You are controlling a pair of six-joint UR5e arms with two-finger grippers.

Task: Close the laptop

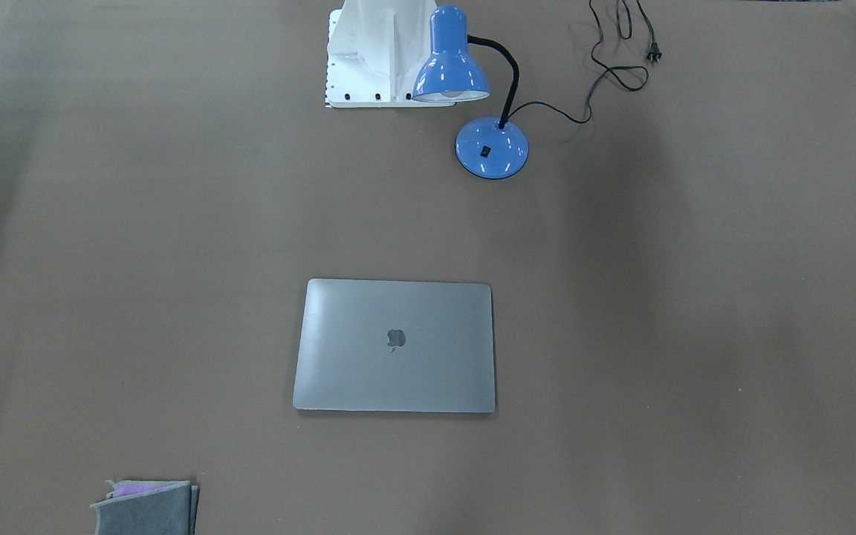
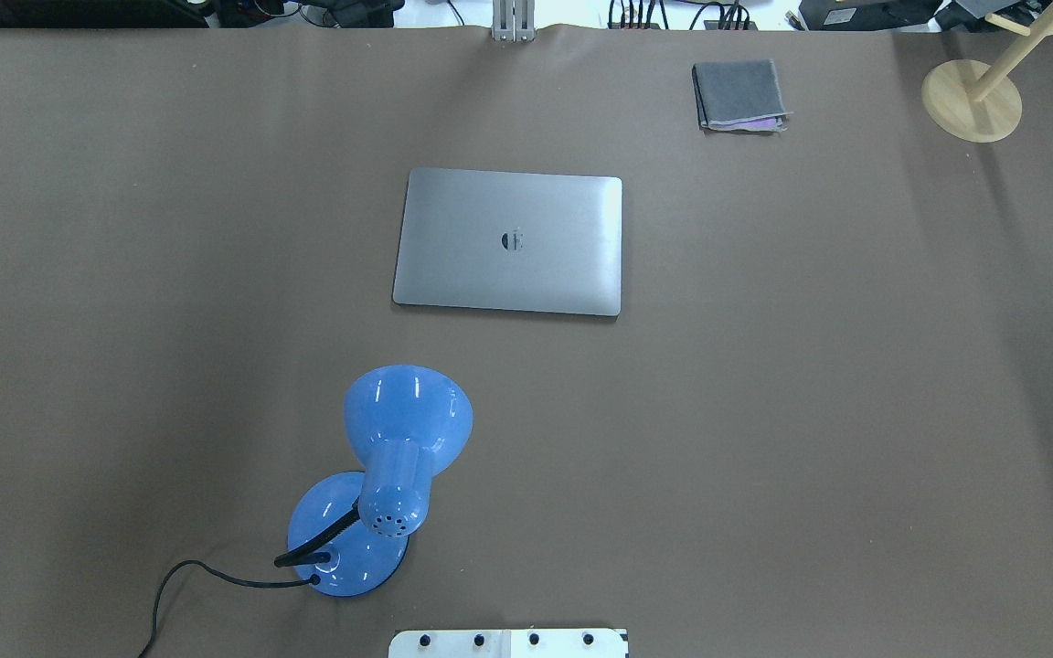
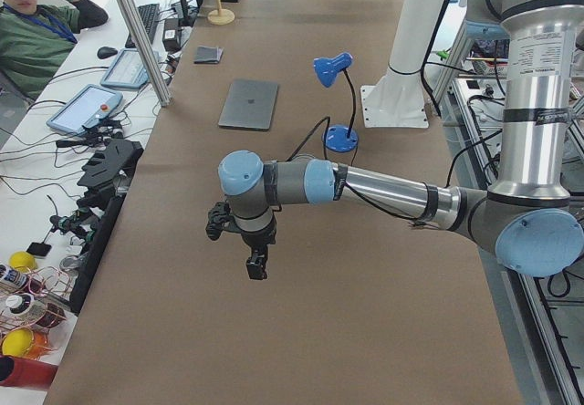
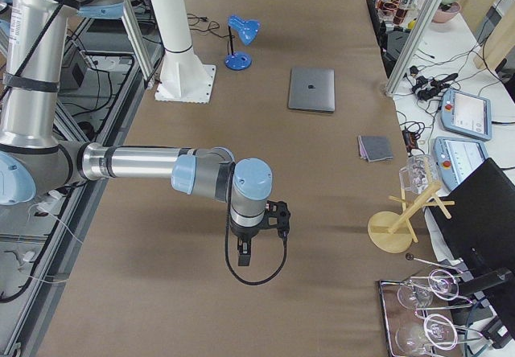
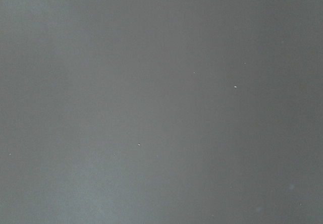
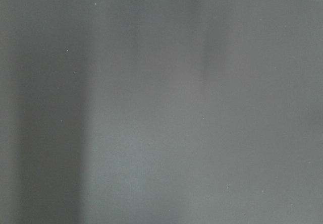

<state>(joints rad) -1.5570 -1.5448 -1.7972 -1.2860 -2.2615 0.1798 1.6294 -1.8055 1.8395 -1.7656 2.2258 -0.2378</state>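
Overhead exterior: laptop (image 2: 508,242) already folded flat, mid-desk toward the far edge; both arms parked off at the ends.

No keys or screen show and its outer face is up, so the closing looks done, nothing left to press down. Left gripper (image 3: 257,266) hangs above the desk (image 2: 856,411) near the left end, and right gripper (image 4: 244,248) near the right end. Both are well apart from the laptop, likely held there to keep the middle free. Only the side views catch them, so I cannot tell whether their fingers are apart or together. Wrist views show bare desk only. Blue lamp (image 2: 380,475) stands near the robot-side edge. Folded grey cloth (image 2: 739,95) lies by the far edge, toward the right corner, and neither touches the laptop.
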